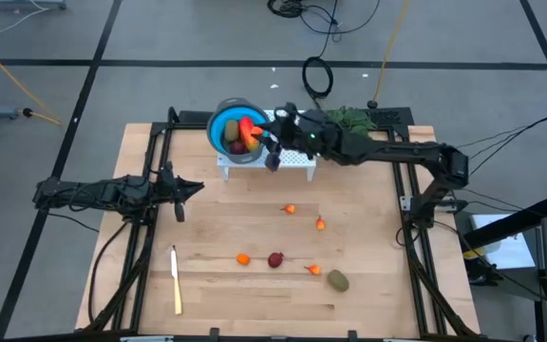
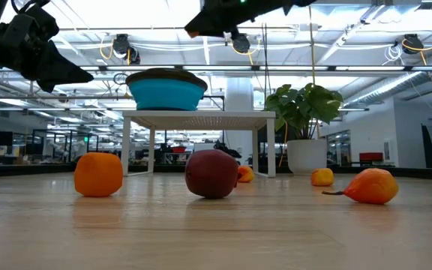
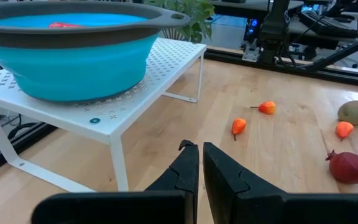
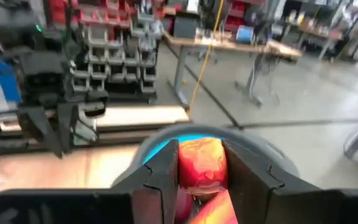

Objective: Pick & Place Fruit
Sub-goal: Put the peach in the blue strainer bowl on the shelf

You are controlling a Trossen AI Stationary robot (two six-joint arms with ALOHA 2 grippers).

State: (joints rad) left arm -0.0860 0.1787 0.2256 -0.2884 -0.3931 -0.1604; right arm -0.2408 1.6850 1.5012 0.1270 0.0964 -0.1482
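Pinched between right gripper [image 4: 201, 177] fingers over blue bowl [image 1: 224, 126], oblong red-orange fruit [image 4: 199, 163] could drop wide or bounce out if let go high; left gripper [image 3: 199, 163] pressed together, idle.

1. A light wooden table [image 1: 254, 299] carries everything.
2. A white perforated rack [image 1: 297, 163] stands on legs at its far edge.
3. Lying loose on the wood: a cream-yellow knife [image 1: 176, 278], a dark red ball [image 1: 275, 258], an olive-brown oval [image 1: 338, 280], and four small orange pieces [image 1: 243, 257], well apart.
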